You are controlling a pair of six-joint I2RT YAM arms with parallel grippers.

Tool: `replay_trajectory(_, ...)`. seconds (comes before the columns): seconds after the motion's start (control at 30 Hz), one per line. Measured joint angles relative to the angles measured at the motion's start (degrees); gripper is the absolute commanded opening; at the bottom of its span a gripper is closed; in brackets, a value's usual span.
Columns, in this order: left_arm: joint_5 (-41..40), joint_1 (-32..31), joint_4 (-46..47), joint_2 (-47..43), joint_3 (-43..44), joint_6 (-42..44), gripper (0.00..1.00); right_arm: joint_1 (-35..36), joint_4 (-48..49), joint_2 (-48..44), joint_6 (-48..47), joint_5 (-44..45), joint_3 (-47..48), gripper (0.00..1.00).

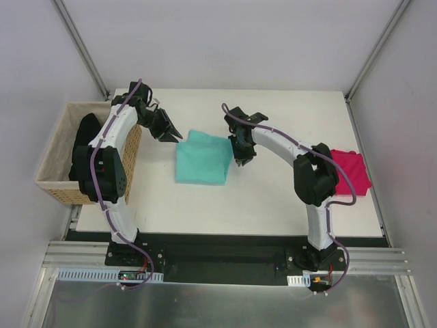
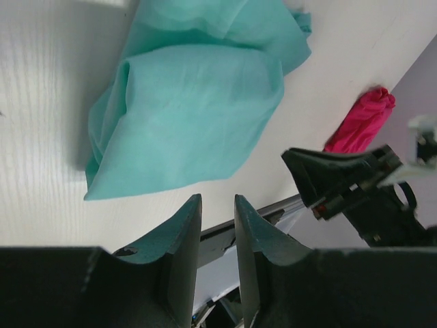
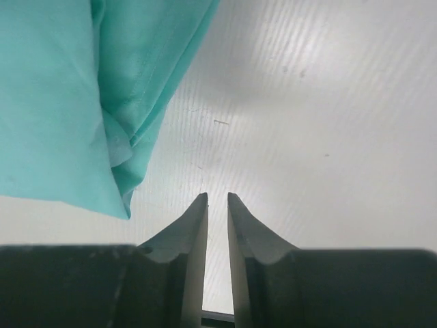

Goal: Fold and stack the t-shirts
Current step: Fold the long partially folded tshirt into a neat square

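Note:
The teal-mint t-shirt (image 1: 202,158) lies folded into a rough square on the white table, mid-left. It also shows in the left wrist view (image 2: 194,116) and in the right wrist view (image 3: 61,102). The magenta-pink t-shirt (image 1: 351,171) lies bunched at the table's right edge, partly behind the right arm, and shows small in the left wrist view (image 2: 362,121). My left gripper (image 1: 171,133) (image 2: 218,198) hovers off the teal shirt's upper left corner, its jaws a narrow gap apart and empty. My right gripper (image 1: 240,158) (image 3: 217,195) is just off the shirt's right edge, nearly closed and empty.
A wicker basket (image 1: 53,154) with dark cloth inside stands off the table's left side, by the left arm. The right arm's links (image 2: 355,181) show in the left wrist view. Grey walls close in the back and sides.

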Motion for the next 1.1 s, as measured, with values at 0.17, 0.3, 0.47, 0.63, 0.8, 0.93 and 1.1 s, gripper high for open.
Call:
replay_trajectory(0.17, 0.0, 1.2, -0.3, 5.4, 4.2, 1.8, 0.26, -0.3, -1.3, -4.2, 0.5, 3.8, 3.6, 0.21)
replay_trajectory(0.3, -0.2, 2.9, -1.9, 10.0, 7.0, 3.8, 0.26, -0.3, -1.7, -4.2, 1.0, 4.3, 5.9, 0.22)
replay_trajectory(0.47, -1.0, 4.4, -4.5, 13.3, 9.6, 6.3, 0.27, -0.3, -2.9, -1.1, 1.3, 4.3, 10.4, 0.22)
replay_trajectory(0.63, -2.1, 4.5, -6.6, 13.3, 9.9, 8.0, 0.27, -0.4, -3.3, 2.6, 1.4, 3.8, 15.5, 0.23)
replay_trajectory(0.8, -2.0, 4.5, -7.7, 13.5, 10.1, 9.3, 0.27, -0.8, -3.7, 5.2, 1.5, 2.8, 19.3, 0.23)
replay_trajectory(0.93, -2.0, 4.5, -7.9, 14.7, 10.4, 9.8, 0.27, -1.2, -3.7, 6.9, 1.6, 1.6, 21.1, 0.23)
replay_trajectory(1.1, -1.9, 4.5, -8.0, 17.6, 10.9, 10.1, 0.27, -1.5, -3.7, 8.4, 1.7, -0.3, 22.0, 0.24)
